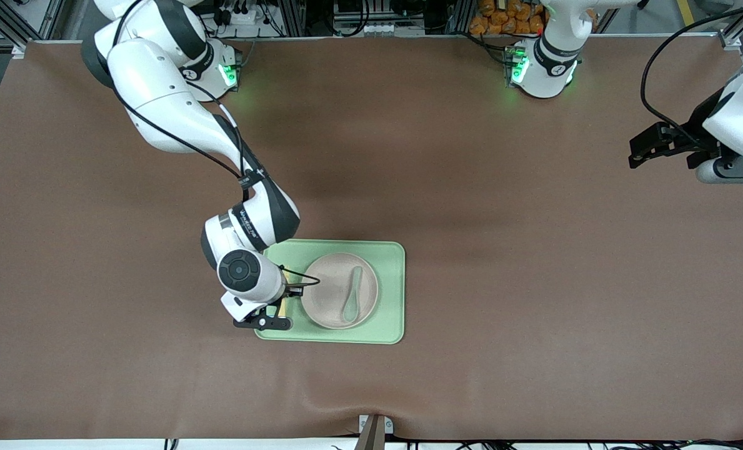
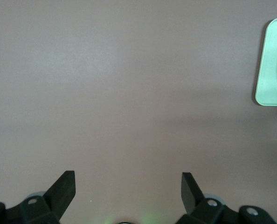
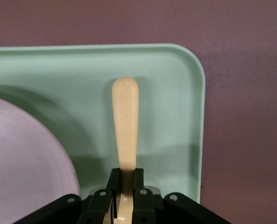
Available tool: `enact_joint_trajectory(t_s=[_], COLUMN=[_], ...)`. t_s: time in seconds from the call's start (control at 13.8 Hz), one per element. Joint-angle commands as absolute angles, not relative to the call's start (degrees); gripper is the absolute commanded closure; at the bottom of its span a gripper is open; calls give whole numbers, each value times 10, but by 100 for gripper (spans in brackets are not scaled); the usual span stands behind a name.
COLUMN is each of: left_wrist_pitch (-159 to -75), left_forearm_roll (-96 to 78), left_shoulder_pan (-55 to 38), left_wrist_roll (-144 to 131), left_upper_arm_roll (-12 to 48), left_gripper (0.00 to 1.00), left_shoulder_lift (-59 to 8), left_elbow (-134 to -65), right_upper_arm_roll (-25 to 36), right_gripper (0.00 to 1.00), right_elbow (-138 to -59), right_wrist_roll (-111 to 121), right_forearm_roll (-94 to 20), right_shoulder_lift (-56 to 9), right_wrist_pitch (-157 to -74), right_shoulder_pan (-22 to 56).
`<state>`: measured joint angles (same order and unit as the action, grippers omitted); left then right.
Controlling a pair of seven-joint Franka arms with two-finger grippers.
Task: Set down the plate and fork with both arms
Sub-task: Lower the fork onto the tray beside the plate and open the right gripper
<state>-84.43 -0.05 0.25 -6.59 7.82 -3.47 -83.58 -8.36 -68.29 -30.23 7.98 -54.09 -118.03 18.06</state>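
The pale beige-pink plate [image 1: 324, 294] lies on the light-green tray [image 1: 390, 294], with a grey-green spoon [image 1: 352, 294] on it. My right gripper [image 1: 282, 299] is low over the tray's strip beside the plate, toward the right arm's end. In the right wrist view it [image 3: 125, 179] is shut on the yellow fork [image 3: 125, 121], whose handle sticks out over the tray [image 3: 166, 116] next to the plate [image 3: 22, 163]. The tines are hidden. My left gripper [image 1: 637, 150] waits open and empty over bare table at the left arm's end; the left wrist view shows it [image 2: 128, 184] open.
The brown table mat [image 1: 502, 250] stretches wide around the tray. A corner of the tray [image 2: 271, 70] shows in the left wrist view. The right arm's forearm [image 1: 252, 212] hangs over the tray's corner nearest its base.
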Motion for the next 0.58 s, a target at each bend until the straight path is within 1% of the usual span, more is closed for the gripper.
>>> enact_joint_trajectory(t_s=[0.0,0.07,0.22,0.29,0.36,0.43,0.51], left_wrist_pitch=[-851,-851,-851,-851,-851,-851,-851], left_forearm_roll=[-5,-5,-4,-4,-4,-4,-4], left_shoulder_pan=[3,3,2,2,2,3,4], left_wrist_roll=[-75,-75,-75,-75,-75,-75,-75], left_upper_arm_roll=[80,80,80,80,80,80,80], left_gripper=[0,0,0,0,0,0,0], left_shoulder_lift=[-42,-42,-42,-42,-42,-42,-42], left_elbow=[-829,-829,-829,-829,-829,-829,-829], right_upper_arm_roll=[-91,-91,-91,-91,-91,-91,-91], right_gripper=[100,100,100,81,41,13,1], right_elbow=[-751,-761,-766,-770,-769,-768,-766], right_wrist_roll=[-301,-304,-304,-303,-306,-307,-305], right_forearm_roll=[97,97,97,97,97,96,97], right_shoulder_lift=[-507,-507,-499,-496,-494,-494,-490], right_wrist_pitch=[-1222,-1241,-1238,-1233,-1228,-1225,-1221], right_shoulder_pan=[176,178,178,177,177,177,177])
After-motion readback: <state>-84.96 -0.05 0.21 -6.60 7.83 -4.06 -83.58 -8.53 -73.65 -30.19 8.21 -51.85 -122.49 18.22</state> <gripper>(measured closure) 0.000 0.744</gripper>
